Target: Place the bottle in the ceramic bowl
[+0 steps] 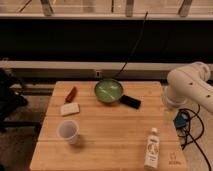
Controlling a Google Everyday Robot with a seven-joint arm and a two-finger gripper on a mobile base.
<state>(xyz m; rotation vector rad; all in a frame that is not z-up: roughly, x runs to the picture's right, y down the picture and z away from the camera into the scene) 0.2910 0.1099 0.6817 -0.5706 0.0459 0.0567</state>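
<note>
The bottle (152, 148) is slim and pale, with a white cap and a light label bearing a dark round mark. It stands upright near the front right corner of the wooden table (110, 145). The ceramic bowl (109, 91), glossy green inside with a darker rim, sits at the back middle of the table, well away from the bottle. My white arm (192, 86) reaches in from the right, beside the table's right edge. My gripper itself shows only partly in this view.
A translucent plastic cup (68, 131) stands front left. A white flat block (70, 109) and a reddish-brown item (71, 94) lie at the left. A black flat object (130, 101) touches the bowl's right side. Cables and a blue part (180, 120) hang off the right edge.
</note>
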